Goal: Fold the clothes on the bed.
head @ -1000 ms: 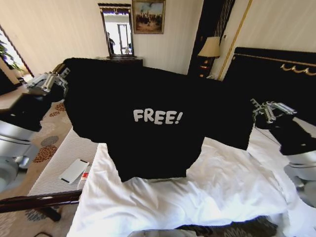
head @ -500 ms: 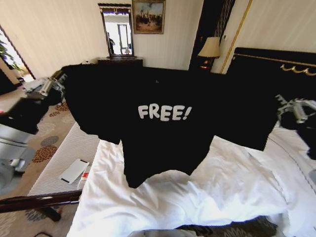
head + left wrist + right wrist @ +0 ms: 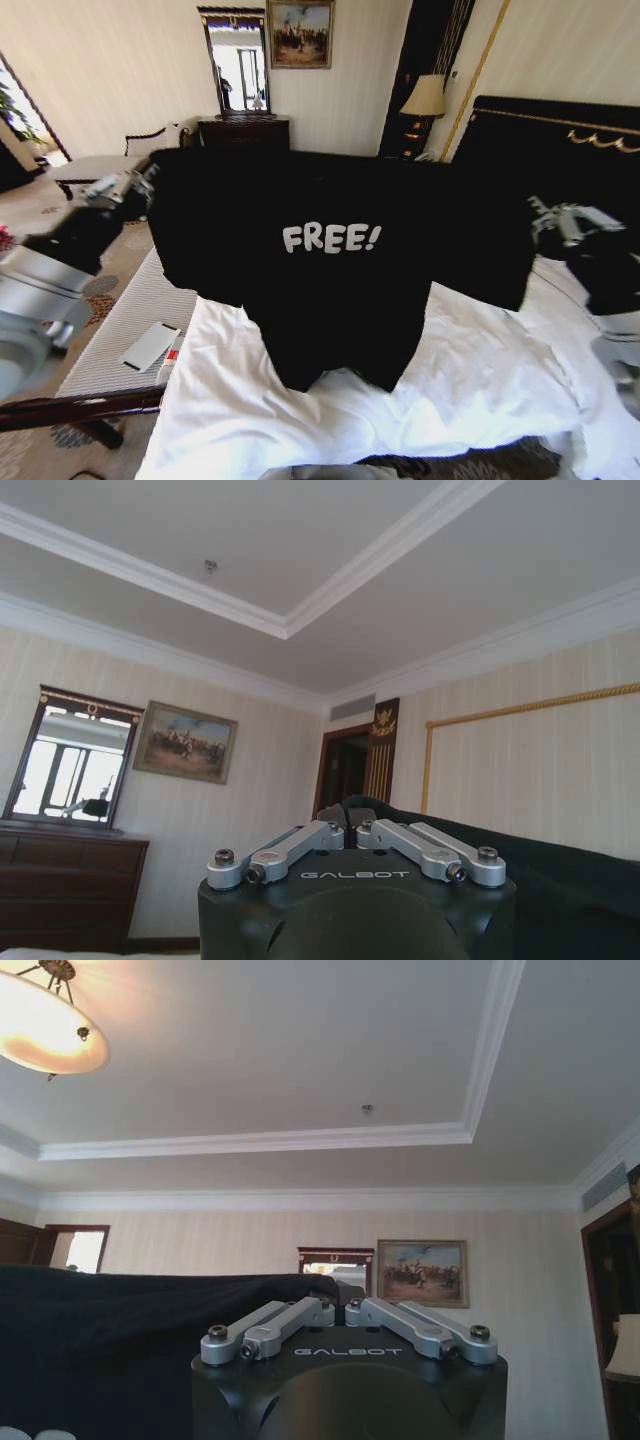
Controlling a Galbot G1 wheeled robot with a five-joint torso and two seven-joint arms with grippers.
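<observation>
The clothes, one black T-shirt (image 3: 340, 280) with a white "FREE!" print, hang spread in the air above the bed (image 3: 480, 385), front facing me, hem just above the white sheets. My left gripper (image 3: 150, 186) is shut on one shoulder edge and my right gripper (image 3: 536, 216) on the other. In the left wrist view the left gripper (image 3: 348, 826) pinches black fabric (image 3: 540, 875). The right wrist view shows the right gripper (image 3: 340, 1298) closed on the cloth (image 3: 120, 1345) in the same way.
A pale striped bench (image 3: 125, 335) with a flat white object (image 3: 150, 346) runs along the bed's left side. The dark headboard (image 3: 560, 135) stands at the right, a lamp (image 3: 427, 97) and a mirrored dresser (image 3: 243, 122) behind. A dark wooden rail (image 3: 80, 408) lies low on the left.
Both grippers have come closer together and the left one has dropped a little. The shirt hangs narrower and lower, with its hem nearer the sheets.
</observation>
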